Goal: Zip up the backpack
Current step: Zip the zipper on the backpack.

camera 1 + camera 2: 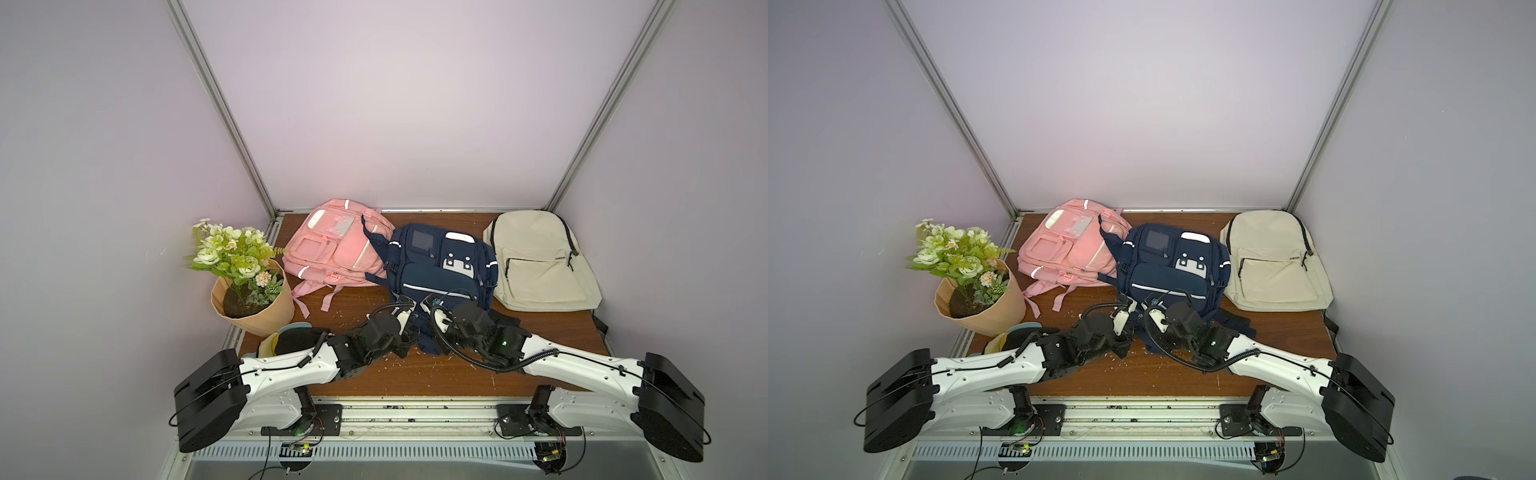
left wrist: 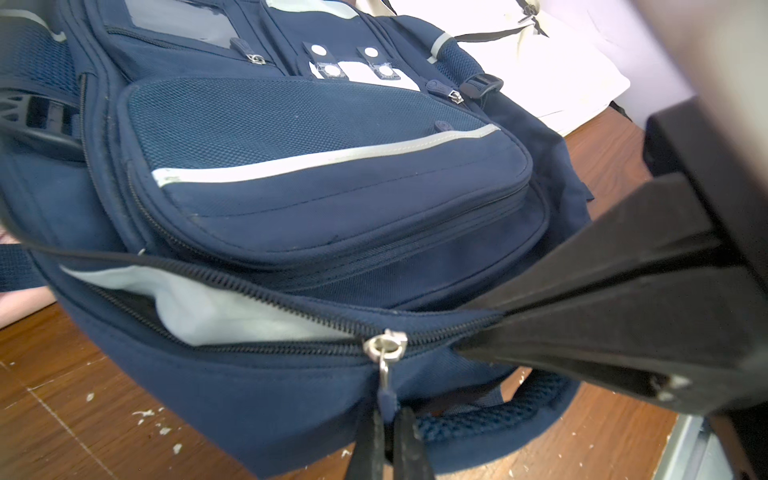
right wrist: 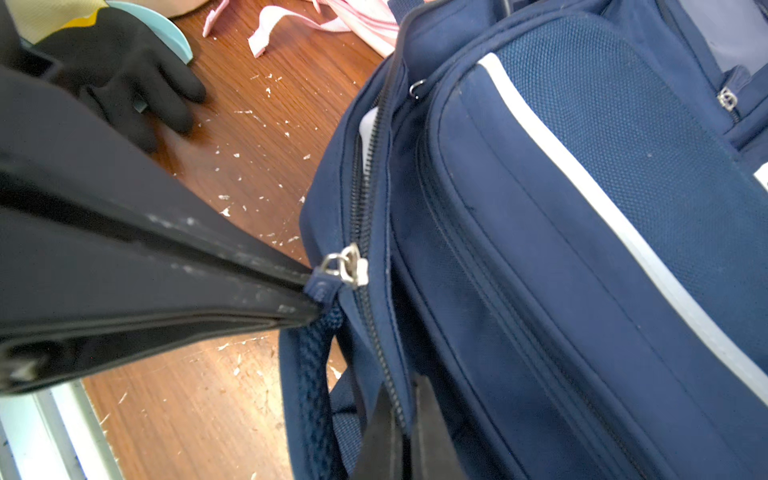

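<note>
Where the brown wood-grain tabletop (image 1: 415, 374) meets the back wall, three bags lie flat in a row. The pink backpack (image 1: 332, 245) is toward the robot's left, the navy backpack (image 1: 440, 266) is in the middle, and the cream backpack (image 1: 540, 266) is toward its right. The navy one overlaps the pink one's edge and reaches nearest the arms.

Enclosure: pale lilac panels on three sides, with aluminium corner posts (image 1: 220, 108) rising from the back corners. A metal rail (image 1: 415, 409) along the front edge carries both arm bases.

Surface: scuffed and strewn with white flecks (image 3: 241, 166), thickest in front of the navy bag. Potted flowers (image 1: 249, 286) in a tan pot stand at the left edge. Near them a black glove (image 3: 124, 75) lies partly over a pale blue dish (image 3: 174, 33).

Both arms reach the navy bag's near end. The left gripper (image 2: 390, 419) is clamped on the zipper pull (image 2: 386, 395), which hangs from the silver slider (image 2: 384, 345). The right gripper (image 3: 405, 415) is pinched tight on the bag's fabric along the zipped stretch just beside the slider. On the slider's other side the zip gapes, and pale lining (image 2: 208, 307) shows in the gap.
</note>
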Motion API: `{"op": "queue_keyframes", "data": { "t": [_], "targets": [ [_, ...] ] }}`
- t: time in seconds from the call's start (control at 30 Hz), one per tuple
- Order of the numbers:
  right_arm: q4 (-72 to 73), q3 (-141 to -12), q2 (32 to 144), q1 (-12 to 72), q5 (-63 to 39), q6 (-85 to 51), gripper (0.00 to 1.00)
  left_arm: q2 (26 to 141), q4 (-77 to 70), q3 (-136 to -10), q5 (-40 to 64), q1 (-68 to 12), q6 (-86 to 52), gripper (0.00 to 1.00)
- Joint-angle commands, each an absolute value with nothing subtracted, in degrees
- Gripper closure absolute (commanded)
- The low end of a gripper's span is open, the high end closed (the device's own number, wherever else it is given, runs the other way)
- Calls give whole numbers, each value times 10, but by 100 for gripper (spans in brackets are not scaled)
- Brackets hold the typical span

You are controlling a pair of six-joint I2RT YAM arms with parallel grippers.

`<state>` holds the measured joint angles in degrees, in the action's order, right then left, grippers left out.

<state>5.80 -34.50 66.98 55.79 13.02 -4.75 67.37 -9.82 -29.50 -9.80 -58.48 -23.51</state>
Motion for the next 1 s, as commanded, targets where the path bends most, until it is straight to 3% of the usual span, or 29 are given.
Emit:
{"op": "queue_keyframes", "data": {
  "t": [0.0,0.3,0.53,0.97],
  "targets": [
    [75,-361,641,548,202,-58,100,647,78,-293,-268,-574,-278,100],
    [43,-348,623,548,233,-56,100,625,175,-317,-369,-569,-340,100],
    [46,-344,644,572,194,-37,100,604,140,-324,-299,-524,-320,100],
    [79,-356,712,591,241,-39,100,648,140,-409,-191,-524,-281,100]
  ]
}}
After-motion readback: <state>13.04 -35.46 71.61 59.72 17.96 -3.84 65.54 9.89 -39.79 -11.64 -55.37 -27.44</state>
